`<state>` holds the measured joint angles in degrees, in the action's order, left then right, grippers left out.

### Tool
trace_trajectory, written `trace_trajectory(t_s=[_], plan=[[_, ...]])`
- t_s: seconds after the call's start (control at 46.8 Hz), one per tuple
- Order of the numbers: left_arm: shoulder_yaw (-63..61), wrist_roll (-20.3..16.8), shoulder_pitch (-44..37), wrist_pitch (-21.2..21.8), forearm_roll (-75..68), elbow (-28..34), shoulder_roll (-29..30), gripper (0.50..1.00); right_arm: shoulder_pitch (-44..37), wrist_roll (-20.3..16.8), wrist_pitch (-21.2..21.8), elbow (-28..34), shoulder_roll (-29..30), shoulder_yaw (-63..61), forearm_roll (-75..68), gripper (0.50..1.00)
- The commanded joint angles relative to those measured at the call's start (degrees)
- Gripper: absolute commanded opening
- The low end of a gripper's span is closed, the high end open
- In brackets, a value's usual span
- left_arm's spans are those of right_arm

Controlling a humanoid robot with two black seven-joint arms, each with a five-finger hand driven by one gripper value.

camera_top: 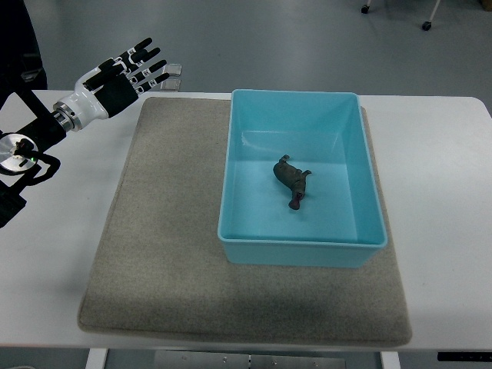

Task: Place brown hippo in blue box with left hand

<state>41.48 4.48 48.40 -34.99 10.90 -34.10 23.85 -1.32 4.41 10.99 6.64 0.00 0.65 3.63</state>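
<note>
The brown hippo (292,181) lies on its side on the floor of the blue box (238,177), near the box's middle. The box stands on the right half of a grey mat (161,231). My left hand (134,73) is at the upper left, above the mat's far left corner, well away from the box. Its fingers are spread and hold nothing. The right arm is out of view.
The mat lies on a white table (438,192). The table's far edge runs just behind the box. Grey floor and chair castors (425,24) show beyond it.
</note>
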Motion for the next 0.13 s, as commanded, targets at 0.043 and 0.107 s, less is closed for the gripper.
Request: trace_trajectory(t_s=[0.043,0.107], plan=[[0.0,0.0,-0.06,-0.01,-0.09,0.0,0.05,1.0,0.09,0.25,-0.09,0.03,0.0,0.05,0.06,0.936],[0.0,0.0,-0.06,-0.01,-0.18,0.0,0.14,1.0,0.09,0.25,-0.09,0.03,0.0,0.05,0.06,0.936]])
